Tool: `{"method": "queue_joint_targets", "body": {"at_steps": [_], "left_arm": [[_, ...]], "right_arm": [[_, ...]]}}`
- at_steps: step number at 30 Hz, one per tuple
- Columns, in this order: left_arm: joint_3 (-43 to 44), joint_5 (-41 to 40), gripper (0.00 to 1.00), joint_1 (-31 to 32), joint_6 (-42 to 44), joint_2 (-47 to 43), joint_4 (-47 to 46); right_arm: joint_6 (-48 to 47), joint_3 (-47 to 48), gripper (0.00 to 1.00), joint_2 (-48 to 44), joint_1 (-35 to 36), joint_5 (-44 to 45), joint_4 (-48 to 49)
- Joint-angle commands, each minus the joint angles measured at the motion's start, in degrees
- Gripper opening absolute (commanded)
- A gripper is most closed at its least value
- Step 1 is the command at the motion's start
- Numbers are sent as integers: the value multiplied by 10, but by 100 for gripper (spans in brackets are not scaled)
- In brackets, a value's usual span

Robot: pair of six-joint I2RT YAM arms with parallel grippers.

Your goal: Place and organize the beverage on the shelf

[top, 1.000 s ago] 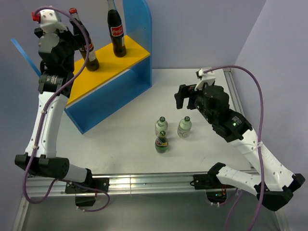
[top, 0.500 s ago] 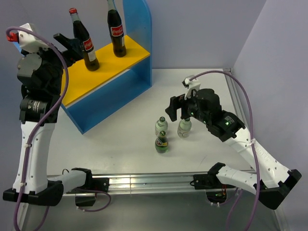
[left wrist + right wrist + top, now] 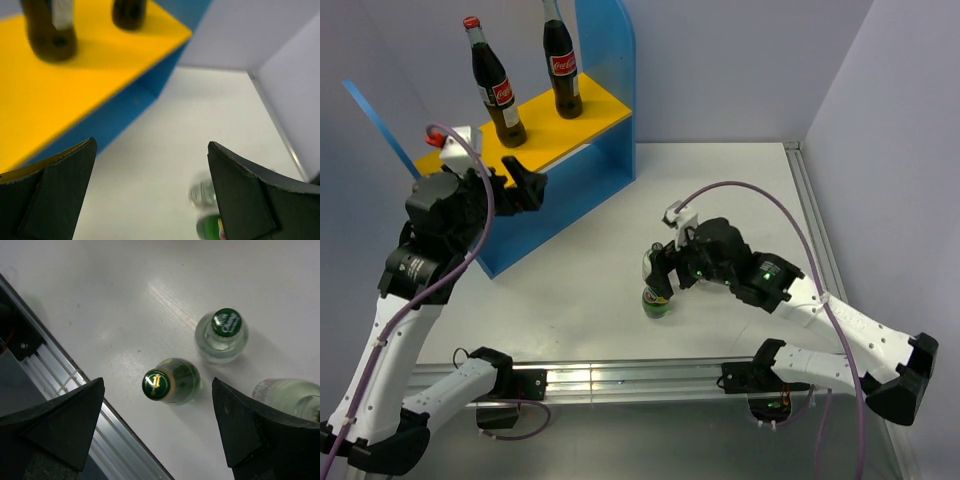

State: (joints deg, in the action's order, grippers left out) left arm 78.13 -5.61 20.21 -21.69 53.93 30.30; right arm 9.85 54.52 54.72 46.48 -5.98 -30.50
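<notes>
Two cola bottles (image 3: pixel 495 85) stood upright on the shelf's (image 3: pixel 545 205) yellow top board (image 3: pixel 595 105); the left gripper (image 3: pixel 527 183) hung near its front edge, jaws apart and empty — on the desk (image 3: pixel 740 180) the right gripper (image 3: pixel 158 382), jaws wide, hovered over a dark green bottle (image 3: pixel 175 385) beside two small clear bottles (image 3: pixel 221 337), all three upright.

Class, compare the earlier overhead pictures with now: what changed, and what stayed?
The left tool drew back open from the left cola bottle on the shelf, toward the near edge. The right tool swung left to hang open over the green bottle. The right cola bottle and clear bottles stayed put, as did those two.
</notes>
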Motion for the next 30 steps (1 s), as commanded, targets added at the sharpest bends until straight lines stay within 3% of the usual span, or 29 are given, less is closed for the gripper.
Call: {"method": "queue_joint_targets", "body": {"at_steps": [1,6,14,16,21,24,25,30], "left_arm": [[-55,76,99,17,17,-40,6],[-139,103,99,25,19,-93,-5],[-187,62,100,41,31,-133,-2],[-186,59,100,51,33,-130,-4],[-185,59,100,62,33,-114,-9],[-194,60,99,66,35,-112,-24],[-197,67,100,67,34,-110,-30],[-208,121,99,67,7,-85,-87]], "right_arm": [[11,-13,95,17,52,72,41],[28,-35,92,36,65,134,82],[31,-74,69,50,89,134,131],[33,-83,57,50,90,136,147],[32,-88,40,53,100,149,155],[27,-84,5,53,106,157,153],[27,-72,0,53,106,161,151],[3,35,0,71,107,128,97]]}}
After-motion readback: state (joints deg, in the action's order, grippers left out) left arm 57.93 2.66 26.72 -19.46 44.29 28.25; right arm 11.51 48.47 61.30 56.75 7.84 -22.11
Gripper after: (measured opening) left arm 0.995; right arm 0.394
